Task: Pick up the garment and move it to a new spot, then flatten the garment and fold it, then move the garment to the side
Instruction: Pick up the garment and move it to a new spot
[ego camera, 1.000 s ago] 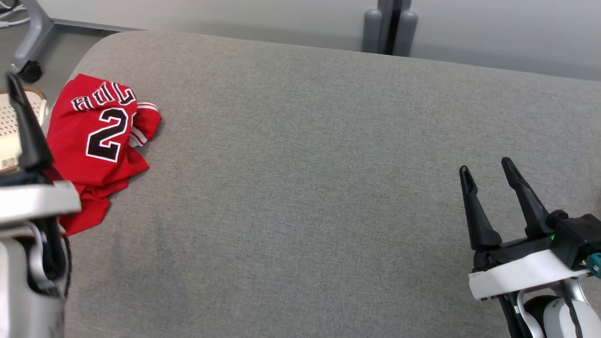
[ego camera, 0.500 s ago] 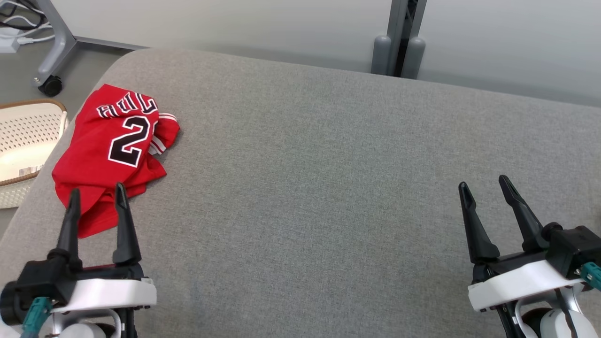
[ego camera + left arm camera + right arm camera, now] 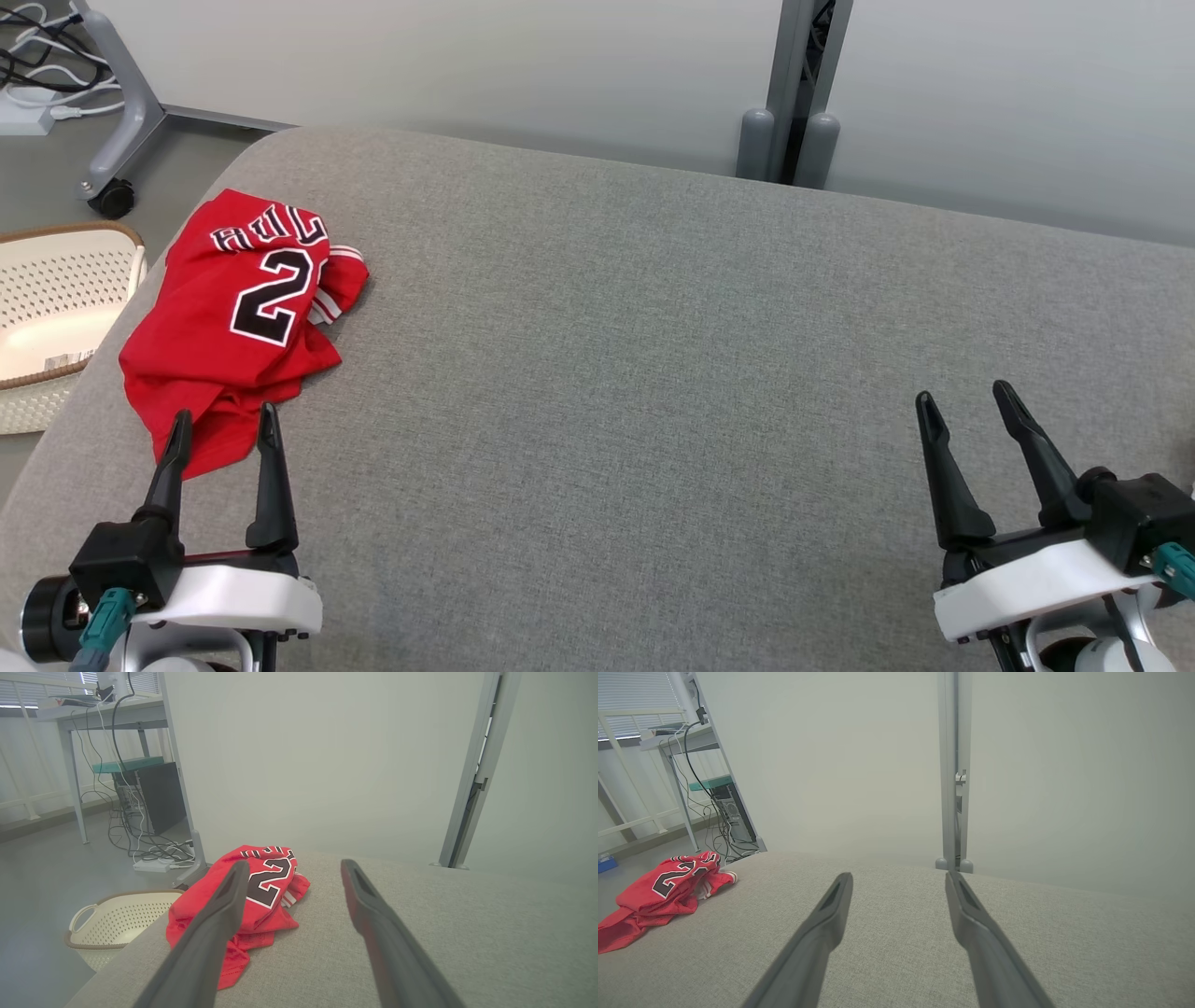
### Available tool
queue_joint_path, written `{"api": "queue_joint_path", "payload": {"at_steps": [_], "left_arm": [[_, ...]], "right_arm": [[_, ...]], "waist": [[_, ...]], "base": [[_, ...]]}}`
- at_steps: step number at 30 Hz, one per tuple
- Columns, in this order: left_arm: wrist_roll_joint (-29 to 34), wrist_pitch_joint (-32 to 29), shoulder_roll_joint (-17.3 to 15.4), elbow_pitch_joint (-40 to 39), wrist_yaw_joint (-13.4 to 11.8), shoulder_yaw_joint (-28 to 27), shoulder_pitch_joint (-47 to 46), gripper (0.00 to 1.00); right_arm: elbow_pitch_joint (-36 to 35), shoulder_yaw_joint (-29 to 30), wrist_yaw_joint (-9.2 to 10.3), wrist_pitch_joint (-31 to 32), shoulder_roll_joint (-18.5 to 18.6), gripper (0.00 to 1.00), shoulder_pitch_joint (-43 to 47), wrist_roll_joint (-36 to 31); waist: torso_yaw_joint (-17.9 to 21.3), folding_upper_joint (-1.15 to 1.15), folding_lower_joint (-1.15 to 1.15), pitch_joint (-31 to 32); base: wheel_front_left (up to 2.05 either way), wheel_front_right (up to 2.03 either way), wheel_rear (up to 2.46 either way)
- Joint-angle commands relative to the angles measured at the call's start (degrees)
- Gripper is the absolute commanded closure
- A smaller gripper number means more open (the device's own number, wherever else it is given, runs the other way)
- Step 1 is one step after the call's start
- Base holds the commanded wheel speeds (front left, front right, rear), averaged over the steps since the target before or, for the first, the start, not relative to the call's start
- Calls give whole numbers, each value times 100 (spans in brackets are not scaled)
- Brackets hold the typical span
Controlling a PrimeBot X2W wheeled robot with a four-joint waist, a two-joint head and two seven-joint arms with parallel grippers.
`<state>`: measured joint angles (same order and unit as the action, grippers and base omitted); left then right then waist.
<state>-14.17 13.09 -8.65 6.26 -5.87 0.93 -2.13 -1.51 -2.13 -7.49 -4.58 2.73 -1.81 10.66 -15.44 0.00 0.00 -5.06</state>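
**While jersey sits bunched at the table's left edge, both end effectors are open and empty**

Since the garment (image 3: 233,322) is a crumpled heap, I judge the task is at the very start: no pick-up, no move, no flattening, no fold, no set-aside. The red jersey, with dark white-outlined lettering and number facing up and a striped sleeve trim poking out on its right, lies on the far-left part of the grey fabric-topped table (image 3: 607,373), close to the rounded corner.

Left end effector (image 3: 225,413) is spread wide and holds nothing, fingertips pointing at the jersey's near hem; whether they touch the cloth I cannot tell. Right end effector (image 3: 963,392) is also wide and holds nothing, over bare fabric, well apart from the jersey.

Likely next: left arm closes on the heap and carries it toward the middle.

One container: a cream perforated laundry basket (image 3: 65,280) with a brown rim stands on the floor just left of the table. No clothes show in its visible part, just a small label-like patch on the bottom.
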Motion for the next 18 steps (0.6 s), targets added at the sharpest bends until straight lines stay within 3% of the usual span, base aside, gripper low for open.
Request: {"api": "queue_joint_path", "payload": {"at_steps": [1, 18], "left_arm": [[11, 15, -61, 19, 11, 5, -11, 0], [18, 73, -83, -94, -83, 52, -185, 0]], "right_arm": [[-18, 21, -2, -50, 36, 0, 28, 35], [-67, -7, -2, -34, 36, 0, -36, -95]], "waist": [[-6, 0, 0, -7], [0, 0, 0, -103]], "base": [[0, 0, 0], [0, 0, 0]]}}
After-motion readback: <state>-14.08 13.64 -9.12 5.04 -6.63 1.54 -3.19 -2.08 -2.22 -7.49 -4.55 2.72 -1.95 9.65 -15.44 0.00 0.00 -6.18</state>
